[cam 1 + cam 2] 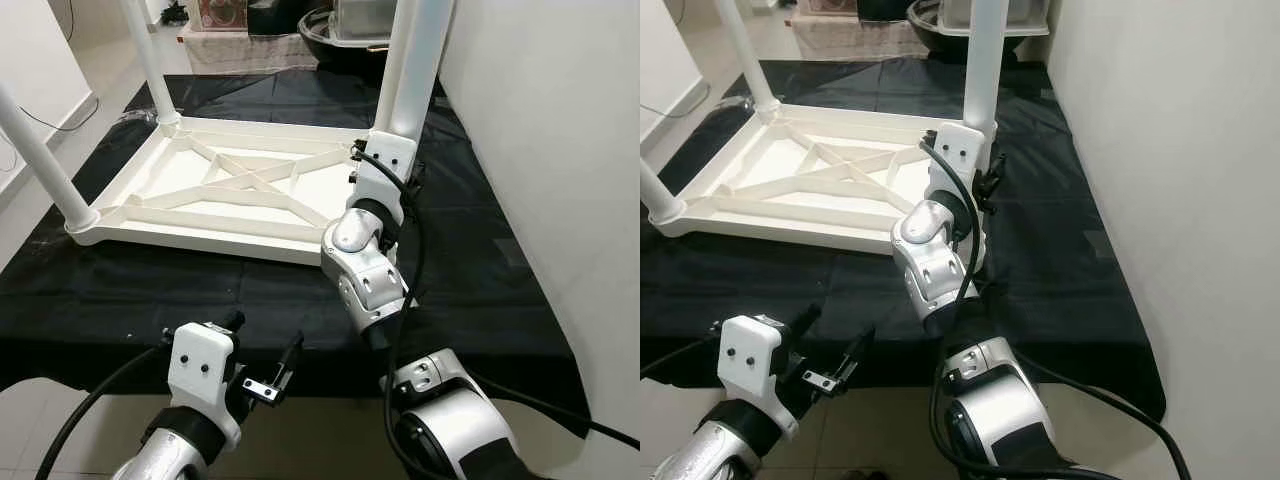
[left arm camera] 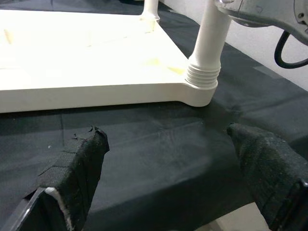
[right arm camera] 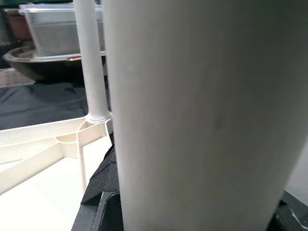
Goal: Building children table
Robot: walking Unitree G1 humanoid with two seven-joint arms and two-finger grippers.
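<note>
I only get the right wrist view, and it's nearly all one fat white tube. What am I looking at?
Observer: A table leg, standing at the near right corner of an upside-down tabletop. The right tool grips it.
Operator: Is it screwed in?
Observer: Its base is threaded and sits on the corner. I cannot tell how tight it is.
Operator: And the other arm?
Observer: The left tool hovers open over the black cloth, short of the tabletop's near edge.
</note>
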